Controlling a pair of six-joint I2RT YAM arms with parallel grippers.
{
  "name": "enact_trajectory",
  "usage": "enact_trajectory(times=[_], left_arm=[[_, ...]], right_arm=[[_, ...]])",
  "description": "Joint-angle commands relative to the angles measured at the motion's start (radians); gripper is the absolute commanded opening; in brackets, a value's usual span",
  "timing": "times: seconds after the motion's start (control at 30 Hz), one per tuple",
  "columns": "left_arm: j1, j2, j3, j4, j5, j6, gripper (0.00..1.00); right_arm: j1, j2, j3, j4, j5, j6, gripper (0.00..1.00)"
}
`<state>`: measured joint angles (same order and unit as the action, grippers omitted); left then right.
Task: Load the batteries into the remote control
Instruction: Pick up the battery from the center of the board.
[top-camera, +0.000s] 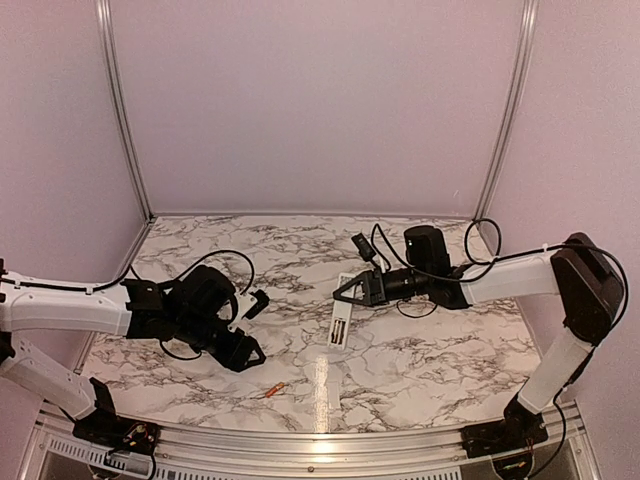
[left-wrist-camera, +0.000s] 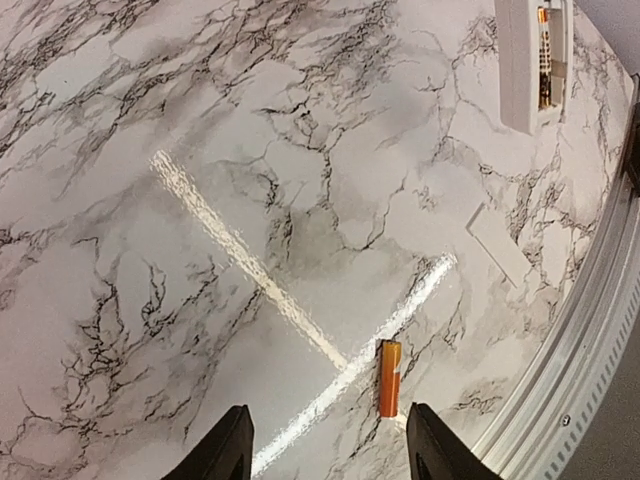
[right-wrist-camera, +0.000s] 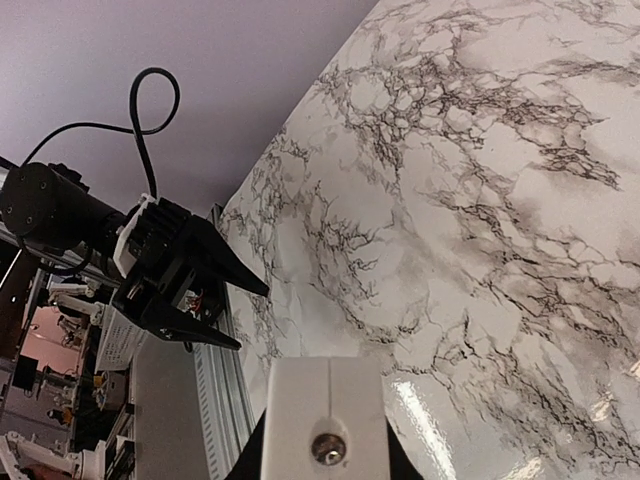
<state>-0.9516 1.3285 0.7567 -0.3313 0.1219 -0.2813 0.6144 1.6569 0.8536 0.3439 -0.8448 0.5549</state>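
Top camera overlooks the table (top-camera: 420, 380); wrist cameras skim it closely, left sharing the battery (left-wrist-camera: 389, 378).

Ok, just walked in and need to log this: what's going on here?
The right gripper appears to pinch the remote control at its far end, battery bay facing up and open. One battery lies loose on the marble table near its front edge; the open left gripper hovers close by, empty.

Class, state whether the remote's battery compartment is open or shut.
Open: the remote control shows its bay exposed; the cover lies apart.
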Motion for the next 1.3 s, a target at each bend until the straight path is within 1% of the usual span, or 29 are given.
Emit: enact_trajectory(times=[0.0, 0.1, 0.27, 0.43, 0.57, 0.73, 0.93, 1.03, 1.17, 1.27], left_arm=[[-0.061, 0.047, 0.013, -0.143, 0.008, 0.002, 0.55], [-0.111, 0.116, 0.037, -0.178, -0.018, 0.009, 0.53], [-0.143, 0.228, 0.093, -0.216, -0.065, 0.033, 0.45], [-0.156, 0.276, 0.144, -0.216, -0.073, 0.056, 0.39], [-0.167, 0.302, 0.18, -0.21, -0.061, 0.069, 0.38], [-0.177, 0.331, 0.201, -0.203, -0.039, 0.077, 0.37], [-0.196, 0.388, 0.227, -0.219, -0.058, 0.083, 0.31], [-0.207, 0.409, 0.237, -0.229, -0.082, 0.079, 0.25], [-0.211, 0.428, 0.245, -0.232, -0.089, 0.058, 0.13], [-0.211, 0.404, 0.24, -0.224, -0.071, 0.029, 0.04]], right_arm=[[-0.021, -0.022, -0.006, 0.033, -0.039, -0.021, 0.0], [-0.027, -0.021, -0.013, 0.033, -0.044, -0.02, 0.0], [-0.03, -0.022, -0.016, 0.029, -0.048, -0.018, 0.0], [-0.03, -0.022, -0.026, 0.02, -0.028, -0.015, 0.0], [-0.033, -0.006, -0.039, 0.026, -0.016, 0.023, 0.0], [-0.043, 0.012, -0.061, 0.074, -0.015, 0.082, 0.0], [-0.042, 0.043, -0.078, 0.145, -0.028, 0.146, 0.0], [-0.042, 0.055, -0.086, 0.176, -0.028, 0.17, 0.0], [-0.042, 0.068, -0.092, 0.202, -0.018, 0.188, 0.0], [-0.042, 0.069, -0.097, 0.219, -0.001, 0.206, 0.0]])
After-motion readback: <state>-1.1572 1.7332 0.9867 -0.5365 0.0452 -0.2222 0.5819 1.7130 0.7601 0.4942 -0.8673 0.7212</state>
